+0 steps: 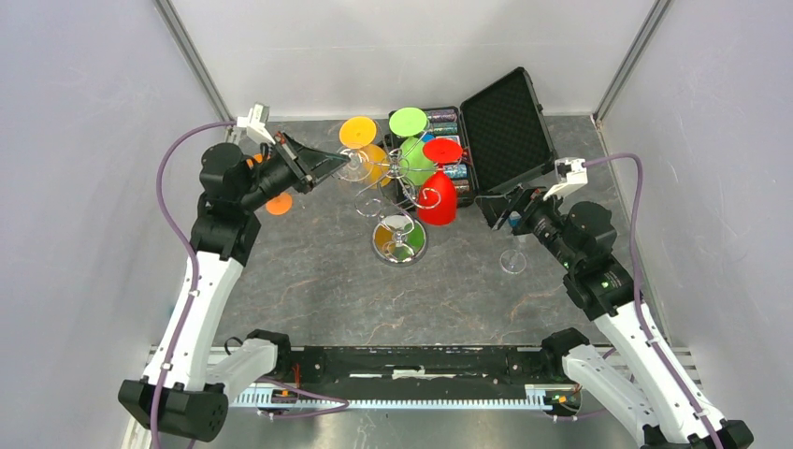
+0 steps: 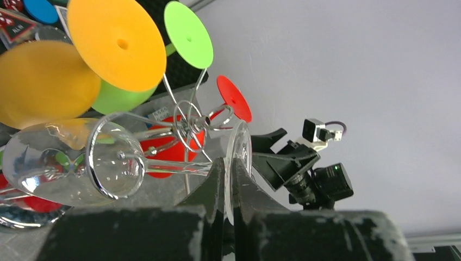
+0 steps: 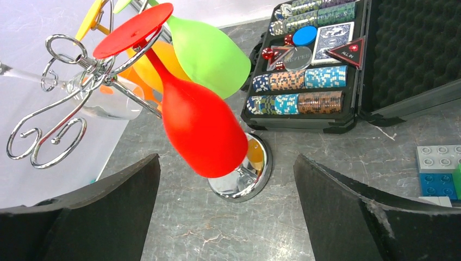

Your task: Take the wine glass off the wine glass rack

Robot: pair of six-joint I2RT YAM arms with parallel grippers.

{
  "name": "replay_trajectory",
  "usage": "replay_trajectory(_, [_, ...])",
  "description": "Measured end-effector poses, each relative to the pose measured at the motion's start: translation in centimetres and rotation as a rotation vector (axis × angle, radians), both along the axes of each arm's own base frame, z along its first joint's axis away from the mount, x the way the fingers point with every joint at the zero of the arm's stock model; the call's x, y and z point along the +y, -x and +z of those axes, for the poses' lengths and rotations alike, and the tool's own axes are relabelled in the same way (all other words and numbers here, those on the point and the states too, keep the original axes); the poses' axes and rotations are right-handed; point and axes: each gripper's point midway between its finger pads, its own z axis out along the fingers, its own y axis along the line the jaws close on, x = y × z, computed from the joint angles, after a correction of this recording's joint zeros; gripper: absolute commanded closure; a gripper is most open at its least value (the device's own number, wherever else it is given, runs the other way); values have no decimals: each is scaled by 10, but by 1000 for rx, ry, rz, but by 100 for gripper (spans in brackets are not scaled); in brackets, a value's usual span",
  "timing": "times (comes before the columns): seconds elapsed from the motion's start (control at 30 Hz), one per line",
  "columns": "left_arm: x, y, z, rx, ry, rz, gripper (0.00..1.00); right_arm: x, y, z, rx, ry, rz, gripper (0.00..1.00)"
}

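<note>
Two black fingers (image 2: 215, 187) of the left gripper (image 2: 228, 168) pinch the round foot of the clear wine glass (image 2: 60, 163). The glass hangs upside down, its bowl below the gripper and beside the curled arms of the wine glass rack (image 1: 400, 241). The right gripper (image 3: 225, 163) gapes wide and empty, facing a red glass (image 3: 198, 130) that hangs upside down.

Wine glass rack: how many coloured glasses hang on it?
3 on the wine glass rack: the yellow glass back left, the green glass at back, the red glass on the right. Others may be hidden.
</note>
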Motion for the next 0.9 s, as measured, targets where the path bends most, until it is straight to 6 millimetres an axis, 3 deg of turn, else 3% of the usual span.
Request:
replay_trajectory(0.47, [15, 66, 5, 4, -20, 24, 98, 20, 12, 11, -19, -70, 122, 3])
replay_trajectory(0.63, [22, 90, 22, -13, -25, 49, 98, 36, 28, 16, -62, -145, 239, 7])
replay_trajectory(0.8, [27, 114, 56, -79, -17, 56, 98, 56, 52, 47, -211, -234, 399, 9])
replay_trajectory(0.9, [29, 131, 70, -118, -9, 45, 98, 80, 77, 72, -338, -250, 528, 13])
